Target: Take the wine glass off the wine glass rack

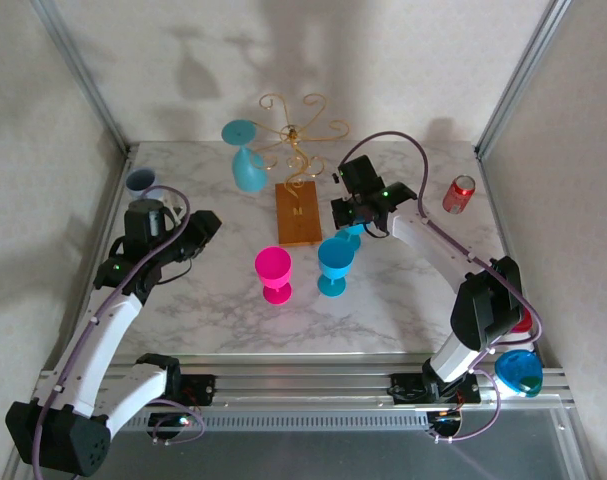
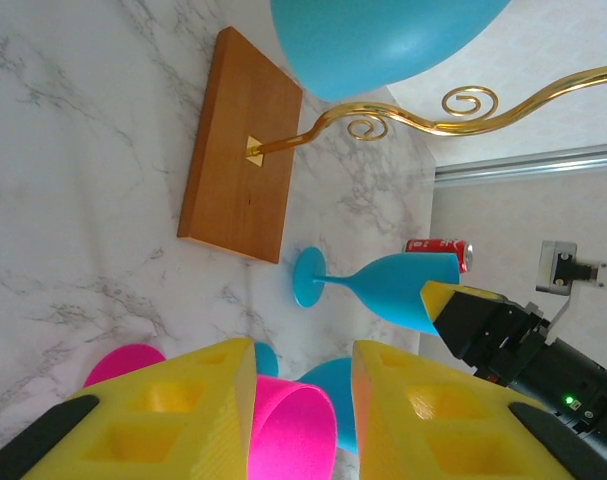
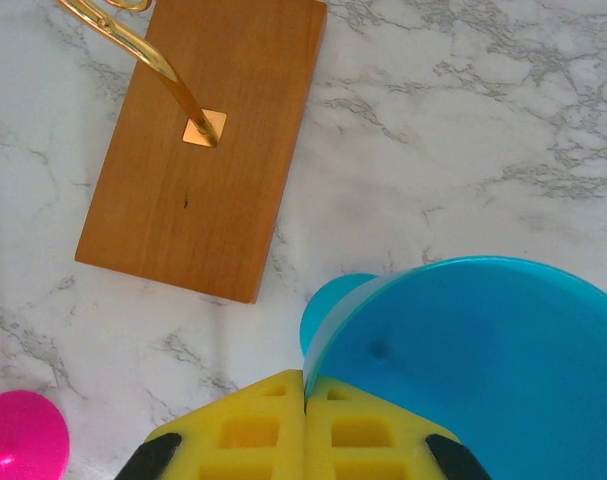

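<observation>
Top external view: the wine glass rack [image 1: 301, 215] stands just left of the right gripper [image 3: 305, 398], and the hanging blue wine glass [image 1: 248, 170] is upside down on a wire arm to that gripper's left.
At that gripper's fingertips a standing blue wine glass [image 1: 333, 265] sits upright on the table [image 1: 413, 290], off the rack. The yellow pads are pressed together and appear to pinch its rim, though the wrist view is too close to be sure. The pink wine glass [image 1: 273, 268] stands just left of it, ahead of the left gripper [image 2: 303, 365], whose fingers are narrowly parted and hold nothing. There are four wine glasses, three blue and one pink, plus one rack and one red can [image 1: 459, 194] off to the right gripper's right. The table is white and marble-patterned, closed in by pale walls [image 1: 383, 60] with metal corner posts.
</observation>
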Action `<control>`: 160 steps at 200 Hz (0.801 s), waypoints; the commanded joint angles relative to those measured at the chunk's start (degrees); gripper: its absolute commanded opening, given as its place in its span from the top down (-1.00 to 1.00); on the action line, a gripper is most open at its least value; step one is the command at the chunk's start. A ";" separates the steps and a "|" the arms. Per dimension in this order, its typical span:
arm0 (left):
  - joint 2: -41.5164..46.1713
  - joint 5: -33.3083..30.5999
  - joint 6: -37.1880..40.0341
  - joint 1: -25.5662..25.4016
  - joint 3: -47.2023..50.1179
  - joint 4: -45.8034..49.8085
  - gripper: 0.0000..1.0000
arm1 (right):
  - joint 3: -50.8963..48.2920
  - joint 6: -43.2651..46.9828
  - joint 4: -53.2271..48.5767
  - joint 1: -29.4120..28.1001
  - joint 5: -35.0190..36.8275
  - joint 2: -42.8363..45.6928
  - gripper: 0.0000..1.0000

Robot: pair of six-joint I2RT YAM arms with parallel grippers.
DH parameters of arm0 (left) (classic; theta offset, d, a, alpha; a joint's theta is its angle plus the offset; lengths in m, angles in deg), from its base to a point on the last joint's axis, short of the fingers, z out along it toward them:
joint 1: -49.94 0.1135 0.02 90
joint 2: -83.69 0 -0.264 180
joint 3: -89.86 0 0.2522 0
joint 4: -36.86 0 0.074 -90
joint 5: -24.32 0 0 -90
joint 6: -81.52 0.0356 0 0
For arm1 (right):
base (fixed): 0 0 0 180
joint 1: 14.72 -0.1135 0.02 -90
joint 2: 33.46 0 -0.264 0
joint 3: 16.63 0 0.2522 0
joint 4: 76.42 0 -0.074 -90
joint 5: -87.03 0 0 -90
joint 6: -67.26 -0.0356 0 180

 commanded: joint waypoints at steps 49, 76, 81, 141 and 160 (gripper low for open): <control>0.96 -0.08 0.45 -0.32 0.65 -0.85 0.40 | -0.39 -0.92 0.67 -0.75 0.92 -1.01 0.84; 0.89 -0.34 0.38 -0.27 0.65 -0.91 0.40 | -0.12 -0.81 0.63 -0.72 1.29 -1.10 0.78; 0.82 -0.34 0.43 -0.22 0.60 -0.94 0.40 | -0.12 -0.82 0.71 -0.79 1.33 -1.10 0.76; 0.44 -0.13 0.39 -0.22 0.56 -1.18 0.40 | 0.05 -0.90 0.87 -0.73 1.28 -0.51 0.53; 0.45 -0.17 0.41 -0.21 0.47 -1.19 0.40 | 0.40 -1.00 0.76 -0.77 0.99 0.17 0.48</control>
